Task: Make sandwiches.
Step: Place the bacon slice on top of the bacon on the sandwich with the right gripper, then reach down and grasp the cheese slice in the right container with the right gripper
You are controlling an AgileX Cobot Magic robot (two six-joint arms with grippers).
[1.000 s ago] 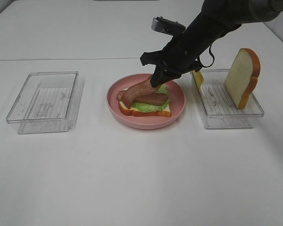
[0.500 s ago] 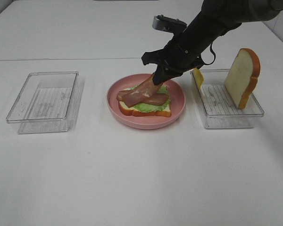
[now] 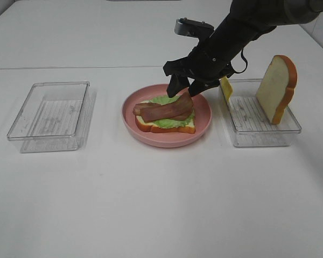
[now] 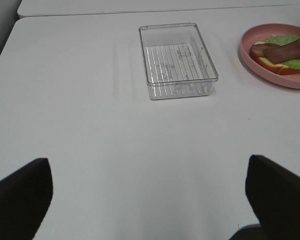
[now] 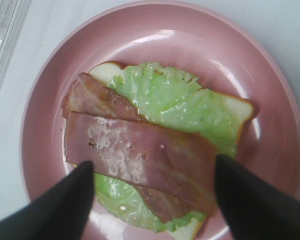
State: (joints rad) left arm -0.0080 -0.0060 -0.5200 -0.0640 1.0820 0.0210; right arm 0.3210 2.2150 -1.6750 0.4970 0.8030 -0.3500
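Overhead, the right arm slants down from the table's far right corner, its wrist bent so the right gripper [image 3: 185, 92] points down at the far right rim of the pink plate [image 3: 167, 141]. Its fingers are apart, just above one end of the bacon [image 3: 164, 110]. The sandwich [image 3: 164, 119] lies open on the plate near the middle of the table [image 3: 151, 204]: one bread slice [image 3: 156, 128], lettuce [image 3: 172, 122], then two crossed bacon strips. Toward the right edge a clear tray [image 3: 261, 137] holds a second bread slice [image 3: 277, 86] leaning on edge and cheese [image 3: 226, 88] at its far corner. Another tray [image 3: 48, 142] sits toward the left edge.

From the left wrist, the left gripper [image 4: 147, 170] hangs over bare table, its fingers [image 4: 20, 200] spread wide.

From the right wrist, the fingers [image 5: 60, 205] stand apart on either side of the top bacon strip [image 5: 140, 155], gripping nothing.
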